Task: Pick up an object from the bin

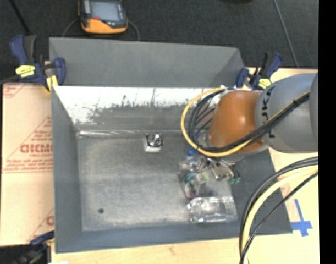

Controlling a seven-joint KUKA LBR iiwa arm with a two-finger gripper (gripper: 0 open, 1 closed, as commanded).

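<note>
Gripper point(205, 174) low at bin point(118, 191) R side, just beside clear plastic pack point(211, 209); spread or pinching, can't make out. No obj visibly lifted; pick not yet done.

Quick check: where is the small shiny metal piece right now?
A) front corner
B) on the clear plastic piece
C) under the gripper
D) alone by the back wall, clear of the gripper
D: the small shiny metal piece lies alone by the back wall of the bin, apart from the gripper.
</note>
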